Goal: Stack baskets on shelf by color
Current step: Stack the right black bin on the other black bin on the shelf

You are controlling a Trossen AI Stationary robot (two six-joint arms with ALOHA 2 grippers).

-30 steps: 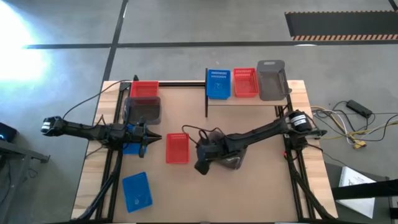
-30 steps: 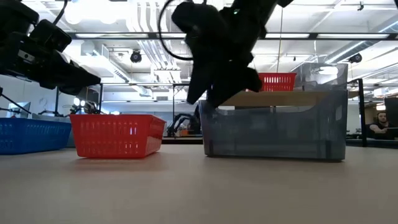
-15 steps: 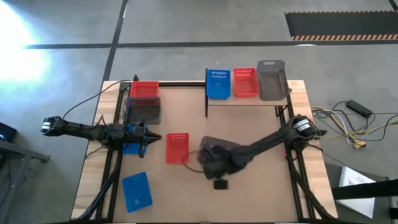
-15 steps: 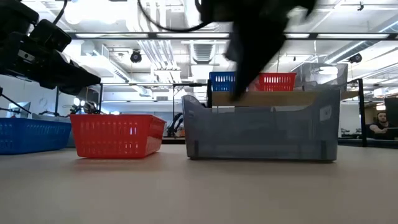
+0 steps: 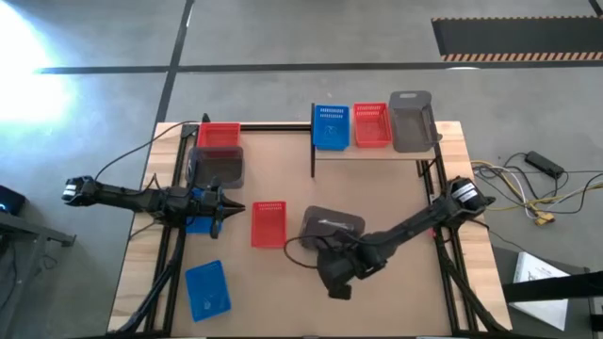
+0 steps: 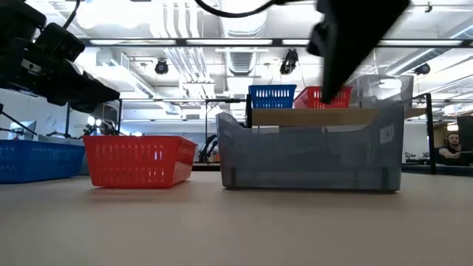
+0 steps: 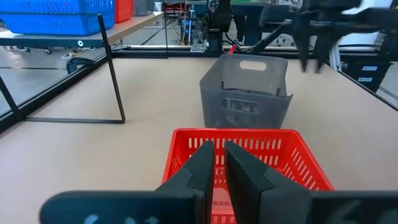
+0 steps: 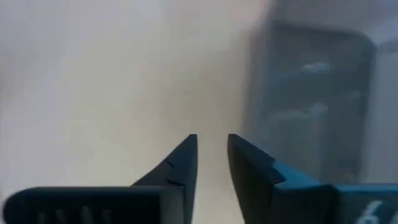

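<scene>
Near the counter's [image 5: 396, 202] middle, the grey basket [image 5: 332, 224] stands free. Just beside it, the right pincer [image 8: 211, 152] is empty, fingers slightly apart. It should take one wall squarely before lifting toward the shelf [image 5: 377, 152]. The left pincer [image 7: 214, 163] waits closed.

Grey basket [image 5: 333, 225]; red basket [image 5: 268, 224]; blue basket [image 5: 206, 288]

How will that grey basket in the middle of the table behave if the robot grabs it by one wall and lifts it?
The grey basket looks like thin, see-through plastic, so probably light and fairly stiff. It is empty and taller than the red basket, so a one-wall grip may let it tilt. Its smooth walls could slip.
</scene>
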